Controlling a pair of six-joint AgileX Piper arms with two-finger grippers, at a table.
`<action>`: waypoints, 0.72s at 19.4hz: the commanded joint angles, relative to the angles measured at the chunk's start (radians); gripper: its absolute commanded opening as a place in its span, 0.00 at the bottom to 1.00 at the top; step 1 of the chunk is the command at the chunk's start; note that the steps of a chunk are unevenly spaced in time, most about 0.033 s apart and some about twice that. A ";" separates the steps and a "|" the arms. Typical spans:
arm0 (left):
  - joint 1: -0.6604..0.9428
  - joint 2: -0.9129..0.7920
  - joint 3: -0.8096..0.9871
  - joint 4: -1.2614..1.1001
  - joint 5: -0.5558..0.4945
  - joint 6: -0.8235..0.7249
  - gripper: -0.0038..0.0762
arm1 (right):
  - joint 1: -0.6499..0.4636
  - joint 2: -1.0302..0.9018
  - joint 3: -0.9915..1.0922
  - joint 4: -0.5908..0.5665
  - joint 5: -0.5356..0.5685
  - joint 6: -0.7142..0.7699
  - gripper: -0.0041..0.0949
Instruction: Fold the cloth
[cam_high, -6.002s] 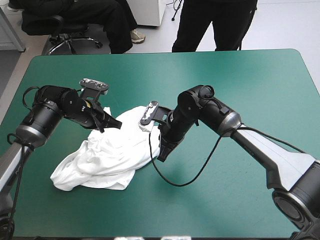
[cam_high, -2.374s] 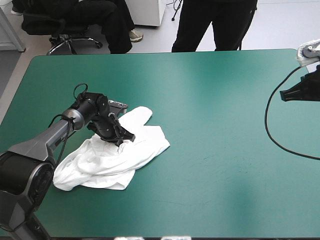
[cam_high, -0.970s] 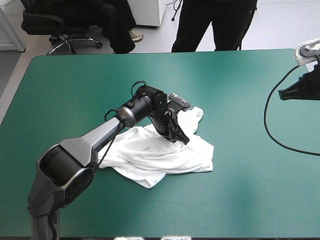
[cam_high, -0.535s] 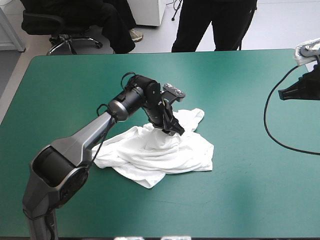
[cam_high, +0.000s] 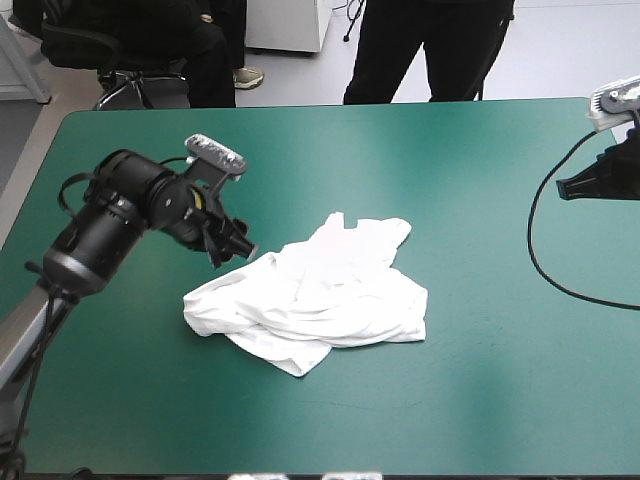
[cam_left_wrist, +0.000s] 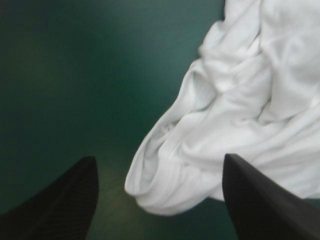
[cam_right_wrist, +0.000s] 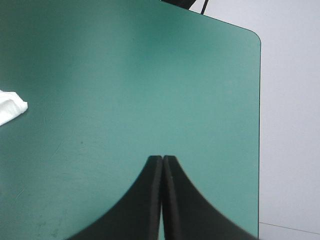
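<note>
Release, by the high view: left gripper (cam_high: 232, 245) off the T-shirt (cam_high: 320, 295) and drawn back to its left, clear of the cloth, where just before it was dug into the heap's far part. Fingers spread apart, carrying nothing. T-shirt lying as a crumpled heap on teal-green cover (cam_high: 450, 150), roughly mid-table, dragged there earlier from farther left; one flap poking out on its far side. Right gripper (cam_high: 578, 186) well off to the T-shirt's right, parked as before. Left wrist view: black fingers (cam_left_wrist: 65, 200) wide apart, a rounded fold of T-shirt (cam_left_wrist: 240, 110) just ahead and between them, untouched. Right wrist view: fingers (cam_right_wrist: 150, 200) pressed together in one pointed arch, empty; only a white corner of T-shirt (cam_right_wrist: 10, 111) far off to one side. Reads as repositioning finished, not folding begun: no flat spread yet, no crease laid. Next, probably, a fresh grasp on an edge or sleeve to open the heap out, likely with both grippers.
</note>
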 joint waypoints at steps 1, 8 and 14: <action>0.004 -0.141 0.149 0.121 0.016 -0.060 0.69 | 0.000 -0.019 -0.027 0.003 -0.056 -0.001 0.03; 0.163 -0.118 0.387 0.066 -0.170 -0.061 0.68 | 0.000 -0.019 -0.027 0.016 -0.042 -0.001 0.03; 0.210 0.023 0.423 -0.025 -0.275 -0.003 0.68 | 0.000 -0.019 -0.027 0.022 -0.032 -0.006 0.03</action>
